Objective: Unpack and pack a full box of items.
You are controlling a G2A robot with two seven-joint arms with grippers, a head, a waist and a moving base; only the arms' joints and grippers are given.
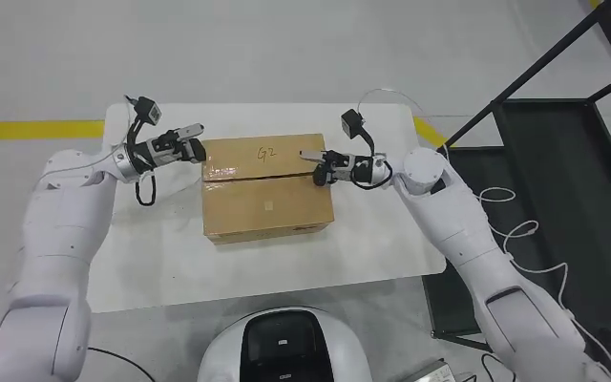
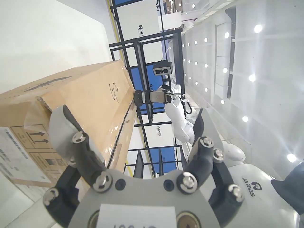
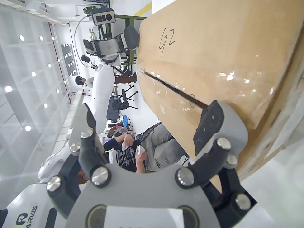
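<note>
The cardboard box sits about the middle of the white table, its long sides running along the table's near and far edges. Its top flaps are folded shut. The seam between them runs the length of the lid, with glossy clear tape over it, and in the right wrist view a dark slit shows along that seam. A handwritten mark is on the far flap, and a printed label is stuck on the box's left end.

The left gripper is at the box's left end, by its far upper corner. Its claw is spread wide and holds nothing. One grey finger lies close against the end of the box at the top edge, though whether it touches I cannot tell. The other finger is out in the air above the lid.

The right gripper is at the box's right end, where the seam meets the edge. Its claw is also spread and empty. The padded finger is against the top edge by the slit, and its partner stands clear of the box.

A black metal frame stands beyond the table's right edge. A yellow floor line runs past the far left corner.
</note>
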